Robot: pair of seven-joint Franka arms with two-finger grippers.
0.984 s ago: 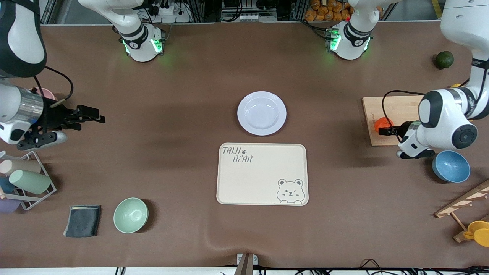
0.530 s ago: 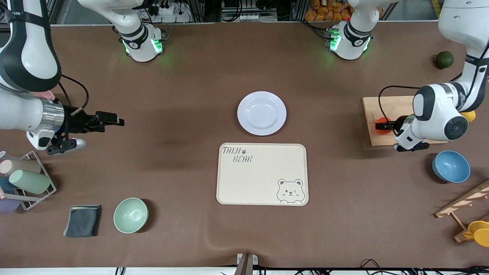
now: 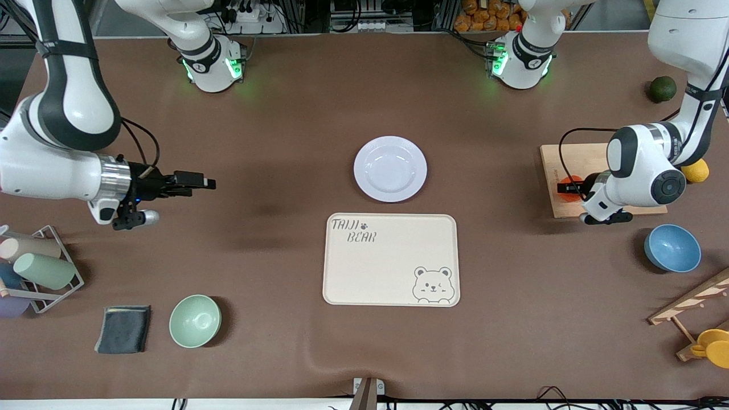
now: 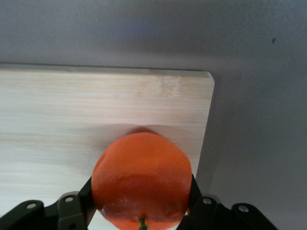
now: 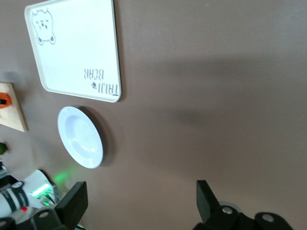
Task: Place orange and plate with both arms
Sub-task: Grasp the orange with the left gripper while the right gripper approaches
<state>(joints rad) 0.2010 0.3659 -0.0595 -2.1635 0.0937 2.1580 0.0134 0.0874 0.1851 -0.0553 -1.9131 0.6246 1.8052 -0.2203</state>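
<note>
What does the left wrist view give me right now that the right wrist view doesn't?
Only the left wrist view shows the left gripper shut on the orange, the fruit resting on the wooden board. Only the right wrist view shows the right gripper open over bare table, plus the plate and the bear tray. Both catch the board and orange, but they are only a sliver in the right wrist view.

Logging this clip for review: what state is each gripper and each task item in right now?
left gripper: shut on the orange, over the wooden board.
right gripper: open, empty, over bare table toward the right arm's end.
plate: empty, flat on the table, untouched.
bear tray: empty.
</note>
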